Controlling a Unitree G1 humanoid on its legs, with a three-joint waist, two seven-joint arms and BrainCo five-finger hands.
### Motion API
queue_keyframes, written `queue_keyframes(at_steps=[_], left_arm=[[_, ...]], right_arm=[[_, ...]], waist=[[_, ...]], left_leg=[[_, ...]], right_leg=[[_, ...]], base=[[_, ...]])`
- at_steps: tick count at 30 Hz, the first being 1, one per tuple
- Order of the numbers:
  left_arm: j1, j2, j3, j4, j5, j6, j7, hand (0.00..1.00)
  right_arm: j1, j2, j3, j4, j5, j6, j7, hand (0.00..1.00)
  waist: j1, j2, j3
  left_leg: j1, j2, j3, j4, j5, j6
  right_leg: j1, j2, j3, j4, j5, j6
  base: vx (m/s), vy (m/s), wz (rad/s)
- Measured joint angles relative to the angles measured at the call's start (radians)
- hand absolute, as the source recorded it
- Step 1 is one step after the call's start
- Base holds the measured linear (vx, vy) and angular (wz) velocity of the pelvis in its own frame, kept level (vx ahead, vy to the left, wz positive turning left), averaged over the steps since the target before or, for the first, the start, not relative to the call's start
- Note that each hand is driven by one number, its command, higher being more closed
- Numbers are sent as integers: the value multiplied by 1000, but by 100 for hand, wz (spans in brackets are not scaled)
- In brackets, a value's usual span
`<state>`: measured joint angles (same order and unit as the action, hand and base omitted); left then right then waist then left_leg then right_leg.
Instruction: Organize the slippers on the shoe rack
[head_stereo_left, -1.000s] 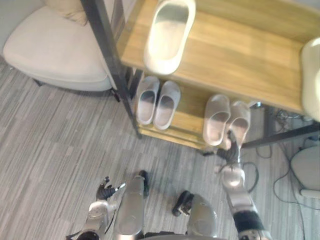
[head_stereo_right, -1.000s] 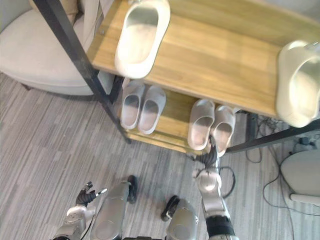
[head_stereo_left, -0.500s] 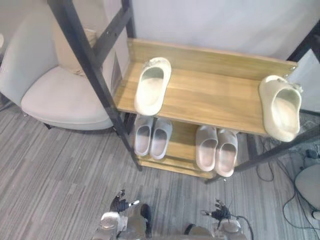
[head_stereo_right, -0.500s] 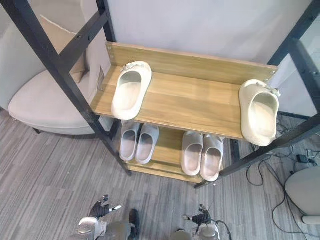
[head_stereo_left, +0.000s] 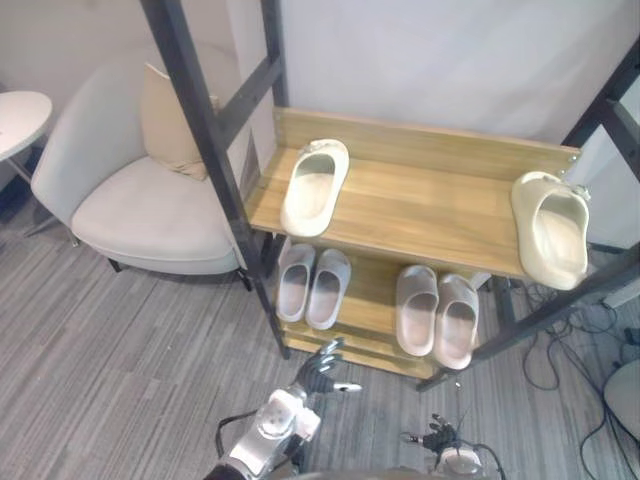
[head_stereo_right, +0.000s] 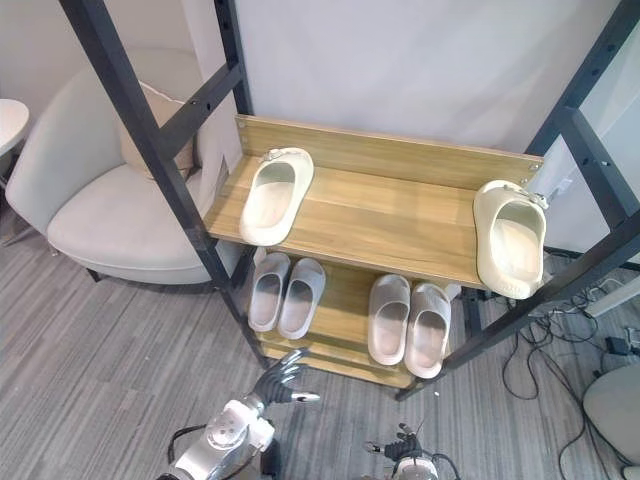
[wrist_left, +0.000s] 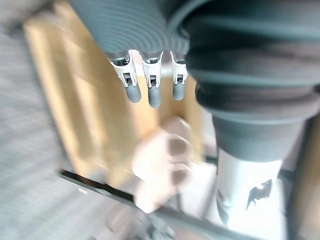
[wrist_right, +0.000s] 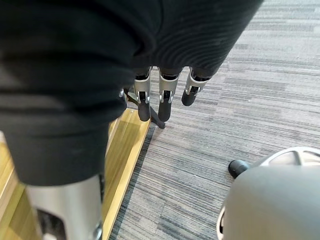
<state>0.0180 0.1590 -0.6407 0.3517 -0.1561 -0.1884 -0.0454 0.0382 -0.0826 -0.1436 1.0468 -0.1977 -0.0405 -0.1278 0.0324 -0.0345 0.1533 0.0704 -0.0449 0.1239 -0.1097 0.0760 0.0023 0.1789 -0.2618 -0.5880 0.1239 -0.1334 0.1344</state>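
Closest to me, my right hand hangs low over the grey carpet. Its fingers are straight and a little apart, holding nothing. My left hand is raised in front of the shoe rack, near the foot of its front left post. Its fingers are spread and loose, clear of every slipper.

Open carpet lies all along the rack's front edge and out to my left.

On the lower shelf are two pairs, heels toward me. The left pair of slippers sits side by side, and so does the right pair of slippers. A strip of bare wood separates the two pairs.

On the upper shelf two cream slippers stand well apart. The left cream slipper is near the left end. The right cream slipper is at the far right end, its heel at the front edge. Wide bare wood lies between them.

Left of the rack stands a pale armchair with a cushion, close against the rack's black side posts. Beyond the armchair is a small round white table.
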Motion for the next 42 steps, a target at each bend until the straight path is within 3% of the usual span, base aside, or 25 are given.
queue_keyframes(at_steps=[9, 15, 22, 29, 32, 35, 42], left_arm=[[-75, 3, -54, -337, -84, -26, 5, 0], [-171, -27, -49, -461, -81, -49, 68, 0], [-304, -39, 114, -506, -61, -56, 158, 0], [-479, 7, 300, -409, -62, -62, 196, 0], [-531, 67, 366, -340, -62, -57, 201, 0], [-624, 188, 441, -241, -61, -40, 219, 0], [-781, 313, 457, -31, -41, -9, 218, 0]], right_arm=[[-1, -18, 34, 14, 0, -11, 2, 0], [14, -43, 51, 39, 0, -10, 10, 0], [29, -70, 70, 39, 2, -9, 31, 0], [35, -90, 67, 37, 2, -4, 51, 0], [40, -91, 49, 33, 2, 2, 64, 0], [40, -94, 26, 27, 3, 9, 76, 0], [40, -65, 28, -12, 2, 11, 89, 0]], waist=[[5, 4, -3], [11, 5, -5], [8, 25, -19], [1, 36, -30], [-6, 39, -36], [-12, 39, -38], [-22, 40, -40]], left_leg=[[-3, -5, -22, 6, 1, 1], [-2, -10, -16, 6, 1, 1], [-4, -11, 1, 0, 1, 1], [-19, -2, 25, 0, 9, 6], [-25, 2, 35, 0, 9, 6], [-46, 10, 59, 0, 18, 11], [-80, 19, 85, 2, 20, 11]], right_leg=[[3, -5, -10, 21, 1, 1], [-3, -18, 9, 48, 0, -1], [-24, -25, 28, 62, -4, -5], [-57, -18, 57, 55, 6, -8], [-64, -10, 72, 36, 19, -10], [-80, 6, 94, 8, 51, -4], [-112, 22, 120, -32, 82, -8]], base=[[-32, -5, 6], [-38, 20, -1], [-96, 12, -5], [-79, -4, -11], [-43, -8, -15], [-29, -14, -20], [-22, -12, -12]])
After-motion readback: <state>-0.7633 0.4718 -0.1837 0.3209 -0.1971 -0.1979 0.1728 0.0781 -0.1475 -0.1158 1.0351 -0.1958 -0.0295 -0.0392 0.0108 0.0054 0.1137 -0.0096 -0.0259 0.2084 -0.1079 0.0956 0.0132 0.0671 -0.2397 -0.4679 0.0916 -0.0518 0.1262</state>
